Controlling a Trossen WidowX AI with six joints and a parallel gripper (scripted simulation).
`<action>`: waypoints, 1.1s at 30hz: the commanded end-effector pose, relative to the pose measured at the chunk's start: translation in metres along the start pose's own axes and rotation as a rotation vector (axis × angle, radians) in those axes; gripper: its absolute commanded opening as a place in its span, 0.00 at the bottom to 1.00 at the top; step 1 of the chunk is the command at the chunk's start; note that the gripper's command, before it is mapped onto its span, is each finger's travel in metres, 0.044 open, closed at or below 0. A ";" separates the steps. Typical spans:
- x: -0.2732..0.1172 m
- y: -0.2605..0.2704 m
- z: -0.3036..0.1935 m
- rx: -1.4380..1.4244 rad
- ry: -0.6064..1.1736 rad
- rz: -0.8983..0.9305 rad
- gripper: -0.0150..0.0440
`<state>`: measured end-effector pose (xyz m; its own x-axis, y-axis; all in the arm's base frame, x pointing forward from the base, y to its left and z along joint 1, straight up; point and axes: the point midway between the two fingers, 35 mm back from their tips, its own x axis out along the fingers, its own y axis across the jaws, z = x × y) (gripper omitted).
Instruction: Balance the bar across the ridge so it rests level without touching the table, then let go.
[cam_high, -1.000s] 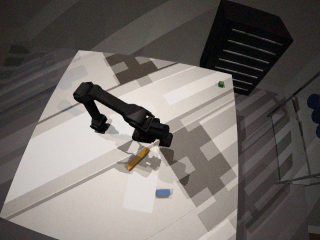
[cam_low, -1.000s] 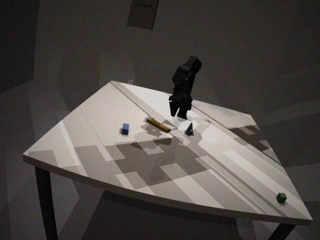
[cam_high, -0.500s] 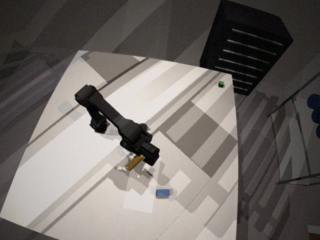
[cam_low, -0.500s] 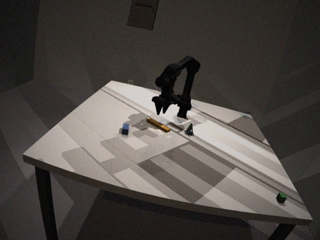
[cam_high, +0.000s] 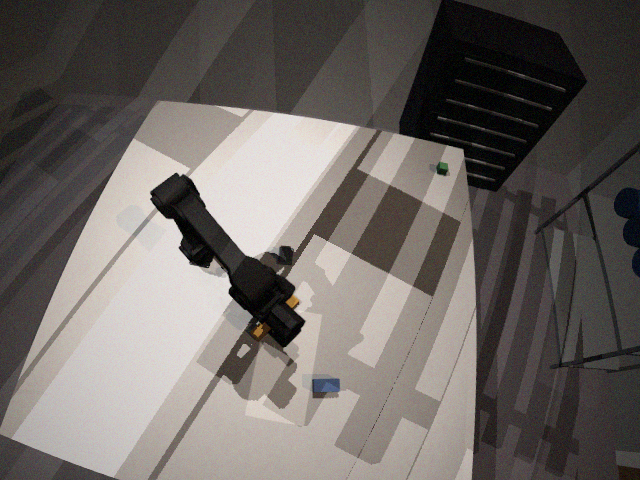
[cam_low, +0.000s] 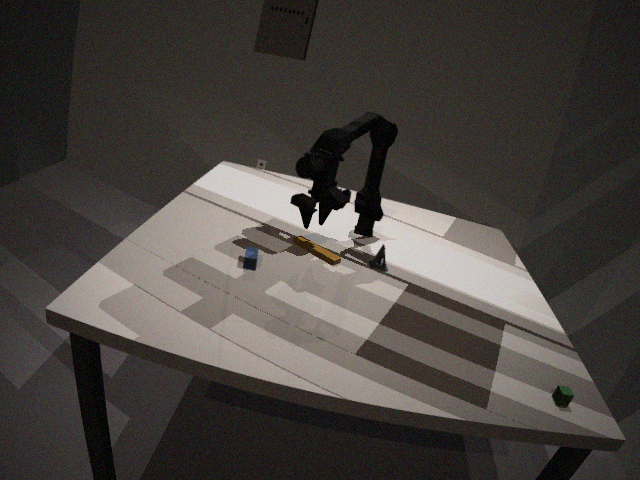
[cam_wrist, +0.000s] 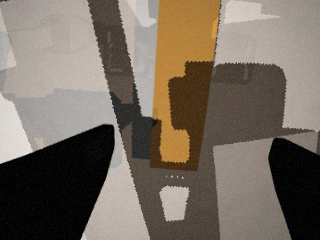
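The orange bar (cam_low: 325, 254) (cam_wrist: 185, 35) lies flat on the table. In the top view the arm covers its middle and only its two ends show. The small dark ridge (cam_high: 285, 254) (cam_low: 379, 259) stands on the table a short way from one end of the bar, and nothing rests on it. My gripper (cam_low: 314, 225) (cam_wrist: 194, 142) is open and empty, above the bar. In the wrist view the near end of the bar lies between the lines of the two fingers, which point down on either side of it. In the top view the fingertips are hidden under the arm.
A blue block (cam_high: 326, 385) (cam_low: 250, 258) lies on the table beyond the bar, on the side away from the ridge. A green cube (cam_high: 442, 168) (cam_low: 562, 395) sits near a far table corner. A black drawer cabinet (cam_high: 496, 87) stands past the table edge. Arm shadows cross the tabletop.
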<state>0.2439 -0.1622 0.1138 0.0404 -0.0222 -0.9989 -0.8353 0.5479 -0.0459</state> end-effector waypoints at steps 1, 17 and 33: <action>0.019 0.002 -0.002 0.010 0.004 0.019 0.79; 0.051 0.004 -0.002 0.010 0.004 0.019 0.79; 0.066 0.004 -0.002 0.010 0.004 0.019 0.79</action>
<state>0.2429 -0.1625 0.0495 0.0281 -0.0147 -0.9995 -0.8342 0.5506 -0.0316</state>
